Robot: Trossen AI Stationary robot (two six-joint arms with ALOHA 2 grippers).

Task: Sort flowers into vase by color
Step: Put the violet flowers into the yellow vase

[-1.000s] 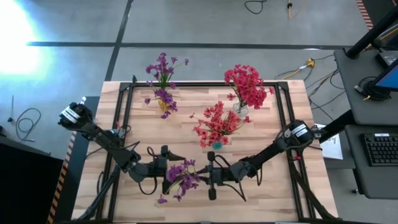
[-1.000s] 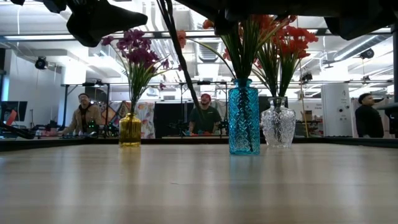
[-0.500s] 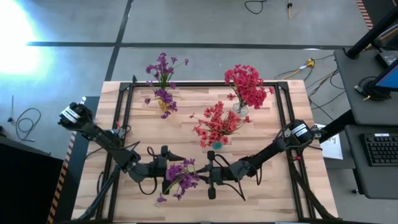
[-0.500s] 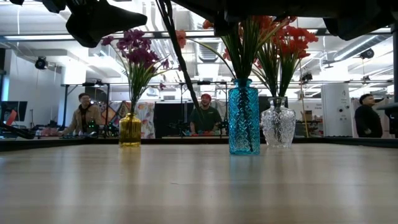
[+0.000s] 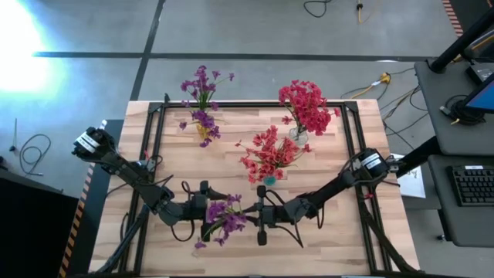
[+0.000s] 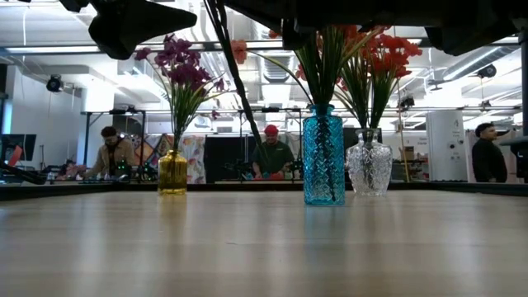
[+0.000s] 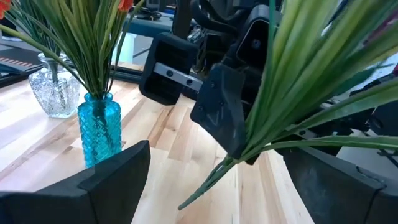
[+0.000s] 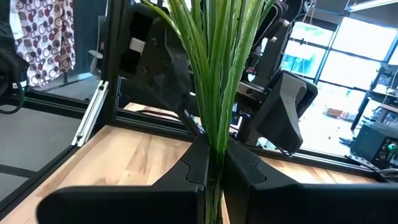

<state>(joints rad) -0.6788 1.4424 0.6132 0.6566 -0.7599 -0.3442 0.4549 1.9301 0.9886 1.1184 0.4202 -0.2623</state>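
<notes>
A purple flower sprig (image 5: 224, 218) with long green stems hangs above the table's near middle, between my two grippers. My right gripper (image 5: 260, 215) is shut on its stems, coming from the right. From the left, my left gripper (image 5: 204, 210) stands open, its two fingers (image 7: 118, 174) on either side of the sprig's green leaves (image 7: 298, 93); I see no touch. Farther back stand a yellow vase (image 6: 172, 172) with purple flowers, a blue vase (image 6: 322, 157) and a clear vase (image 6: 369, 167), both with red flowers. My right gripper pinches the sprig's bundle of green stems (image 8: 214, 134) between its two fingers, a little up from the cut end (image 7: 186, 202). The fingers reach in about level from the table's right side and lie across the stems. The sprig is lifted clear of the table.
A black metal frame (image 5: 154, 147) runs along the tabletop's edges. The near part of the wood table (image 6: 264, 247) in front of the vases is bare. People sit and stand in the room beyond the table's far edge (image 6: 264, 153).
</notes>
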